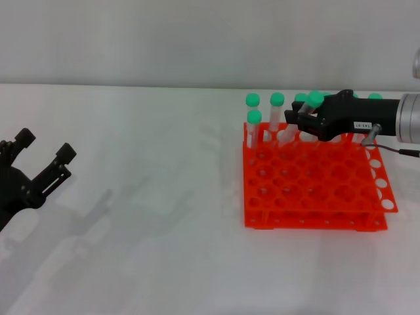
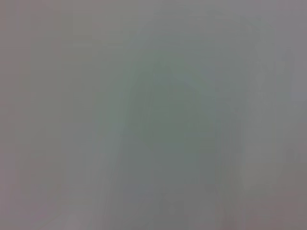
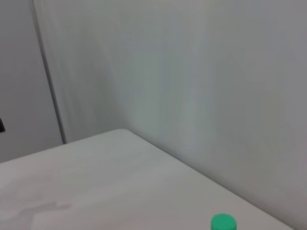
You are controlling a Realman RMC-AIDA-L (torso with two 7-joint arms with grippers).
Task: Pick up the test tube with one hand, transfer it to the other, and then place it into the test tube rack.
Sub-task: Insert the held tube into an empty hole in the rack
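Note:
The orange-red test tube rack (image 1: 315, 222) stands on the white table at the right. My right gripper (image 1: 296, 122), black with a white label on its wrist, reaches in from the right over the rack's back row. It is shut on a test tube (image 1: 315, 99) with a green cap, held tilted just above the holes. My left gripper (image 1: 47, 145) is open and empty, held up at the far left, far from the rack. The right wrist view shows one green cap (image 3: 223, 223) at its edge. The left wrist view shows only grey blur.
Several other green-capped tubes (image 1: 253, 100) stand upright in the rack's back rows, close around the held tube. A pale wall (image 1: 197, 39) runs behind the table. A grey cable (image 1: 400, 151) hangs off the right arm.

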